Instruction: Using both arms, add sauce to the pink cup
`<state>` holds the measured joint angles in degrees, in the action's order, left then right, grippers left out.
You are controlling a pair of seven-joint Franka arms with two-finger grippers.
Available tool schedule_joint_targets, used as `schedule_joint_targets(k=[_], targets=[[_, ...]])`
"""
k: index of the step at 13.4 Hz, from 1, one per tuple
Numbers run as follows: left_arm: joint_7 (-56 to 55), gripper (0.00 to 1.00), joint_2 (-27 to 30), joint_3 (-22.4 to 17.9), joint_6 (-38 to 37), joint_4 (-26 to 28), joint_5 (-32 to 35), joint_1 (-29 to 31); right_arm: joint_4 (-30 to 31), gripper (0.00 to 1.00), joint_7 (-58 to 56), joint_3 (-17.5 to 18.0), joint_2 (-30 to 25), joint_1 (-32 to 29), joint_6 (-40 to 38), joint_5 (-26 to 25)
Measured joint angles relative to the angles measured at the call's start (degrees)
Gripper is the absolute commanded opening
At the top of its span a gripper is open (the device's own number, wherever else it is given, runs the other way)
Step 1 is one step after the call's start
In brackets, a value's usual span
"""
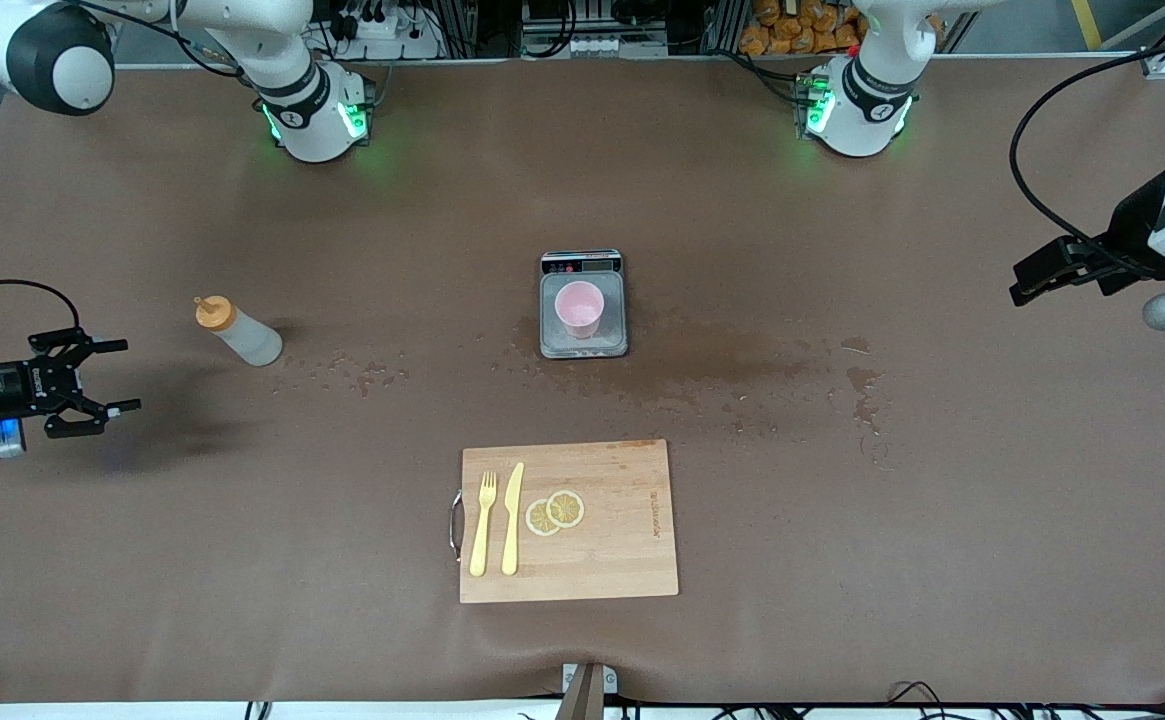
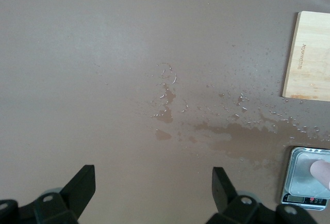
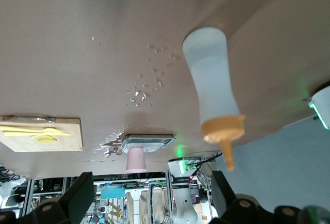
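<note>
the pink cup [image 1: 579, 309] stands on the scale [image 1: 583, 343] mid-table; the bottle [image 1: 238, 332] stands toward the right arm's end; the cutting board [image 1: 622, 560] lies nearer the camera.

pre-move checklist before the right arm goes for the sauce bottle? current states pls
1. Right gripper open, holding nothing, at the right arm's end of the table: ok.
2. Sauce bottle upright, orange cap on, nothing touching it: ok.
3. Pink cup upright on the scale: ok.
4. Left gripper open, clear of the cup, arm waiting at its own end of the table: ok.
5. Tabletop dry: not ok, wet patch and droplets beside the scale.
6. Cup contents: cannot tell.
</note>
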<state>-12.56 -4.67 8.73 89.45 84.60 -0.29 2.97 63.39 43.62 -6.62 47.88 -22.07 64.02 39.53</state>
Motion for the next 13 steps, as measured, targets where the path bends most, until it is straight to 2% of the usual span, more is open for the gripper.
schedule_joint_targets(k=[7,11,13], targets=[[0.00,1.00,1.27,0.01,-1.54,-0.03,0.00,0.01,-1.41,1.00,1.86,1.25,-6.68,5.87,-0.74,-1.53],[0.00,1.00,1.32,0.00,-1.58,-0.01,0.00,0.02,-1.66,1.00,-5.08,1.73,-11.89,12.89,0.17,-13.41],[0.00,1.00,1.32,0.00,-1.59,0.04,0.00,0.02,-1.70,1.00,-8.97,1.73,-13.93,15.15,1.09,-17.42]])
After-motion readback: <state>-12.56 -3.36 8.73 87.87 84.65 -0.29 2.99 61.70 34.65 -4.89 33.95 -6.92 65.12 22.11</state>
